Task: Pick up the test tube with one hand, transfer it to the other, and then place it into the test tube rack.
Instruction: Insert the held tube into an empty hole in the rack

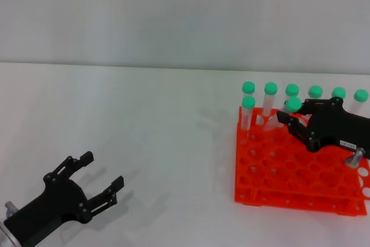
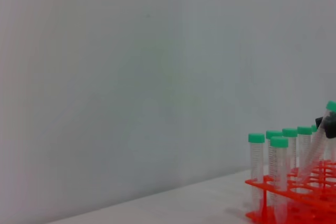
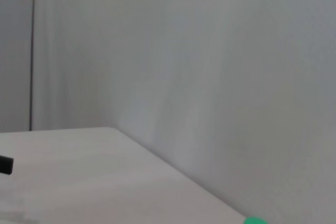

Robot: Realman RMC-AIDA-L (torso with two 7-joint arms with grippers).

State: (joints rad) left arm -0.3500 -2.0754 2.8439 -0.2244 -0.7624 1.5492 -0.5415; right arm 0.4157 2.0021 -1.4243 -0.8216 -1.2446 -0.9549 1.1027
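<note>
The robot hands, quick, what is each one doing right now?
Left gripper: open, empty, low over the table.
Right gripper: shut on the test tube, tilted above the test tube rack.

The left pincer (image 1: pixel 103 173) sits low at the near left, its two black fingers spread wide apart with nothing between them. The right pincer (image 1: pixel 289 121) reaches in from the far right, fingers closed together.
</note>
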